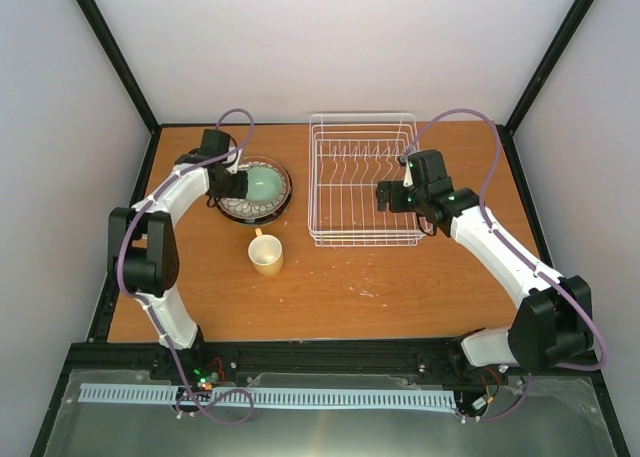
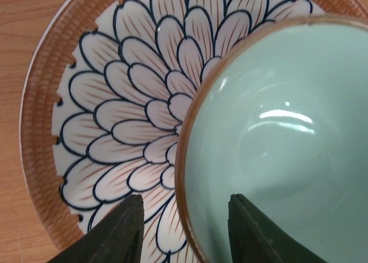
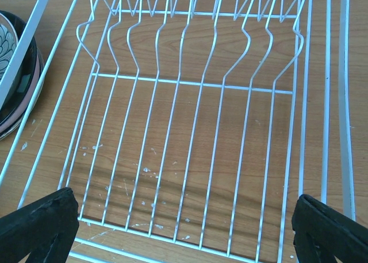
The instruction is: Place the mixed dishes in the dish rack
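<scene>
Left fingers [image 2: 115, 234] spread, straddling rim of 1 green bowl [image 2: 276, 148] on 1 petal plate [image 2: 126, 102], table [image 1: 400, 287] far-left corner. Right fingers [image 3: 40, 223] spread over 1 rack [image 3: 201, 84]. 1 yellow mug [image 1: 267, 254].

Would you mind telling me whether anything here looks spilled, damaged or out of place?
White flecks lie scattered on the table under and in front of the dish rack, like crumbs or chipped coating. Nothing else stands out.

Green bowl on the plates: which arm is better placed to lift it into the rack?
Left. The left gripper is open, straddling the rim of the bowl. The right gripper is open over the rack, away from the bowl.
</scene>
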`<state>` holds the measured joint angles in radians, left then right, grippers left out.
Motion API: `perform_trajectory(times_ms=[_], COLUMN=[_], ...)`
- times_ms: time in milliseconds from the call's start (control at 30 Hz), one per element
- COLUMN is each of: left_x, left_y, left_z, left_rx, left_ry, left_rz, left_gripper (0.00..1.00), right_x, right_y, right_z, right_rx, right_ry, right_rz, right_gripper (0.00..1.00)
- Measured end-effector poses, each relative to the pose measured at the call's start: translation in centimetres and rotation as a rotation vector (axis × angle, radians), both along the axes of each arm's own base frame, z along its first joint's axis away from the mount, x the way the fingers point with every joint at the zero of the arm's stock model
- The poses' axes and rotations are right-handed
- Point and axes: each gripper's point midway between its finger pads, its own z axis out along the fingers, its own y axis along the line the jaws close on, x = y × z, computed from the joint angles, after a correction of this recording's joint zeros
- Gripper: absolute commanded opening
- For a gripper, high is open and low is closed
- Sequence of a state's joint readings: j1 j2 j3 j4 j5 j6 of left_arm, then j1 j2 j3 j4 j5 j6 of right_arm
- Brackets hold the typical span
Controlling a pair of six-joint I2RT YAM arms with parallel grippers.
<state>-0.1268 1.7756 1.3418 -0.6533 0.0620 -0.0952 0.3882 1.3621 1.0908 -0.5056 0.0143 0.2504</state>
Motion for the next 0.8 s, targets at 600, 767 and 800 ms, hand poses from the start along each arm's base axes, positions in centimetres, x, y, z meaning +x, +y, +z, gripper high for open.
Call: perform_trajectory(times_ms=[600,767,800], left_x=[2.4,1.6,1.3], left_y=[-2.7,-3.3,-3.5], left_z=[1.1,2.3,3.1], left_rx=[-0.113,-0.143,-0.155], left_ry=[-0.042,-0.05,-0.06], left_rz=[-0.069,-0.102,-0.114], left_gripper=[0.0,0.01,0.01], right_x=[0.0,0.0,0.0], right_y=[-0.4,-0.3,-0.1], right_z=[-0.4,-1.0,-1.1], right_rx=[-0.023,-0.017,-0.006], right_ry=[0.0,0.003,-0.001], right_rz=[-0.012,-0.005,0.003], right_gripper=[1.0,0.99,1.0])
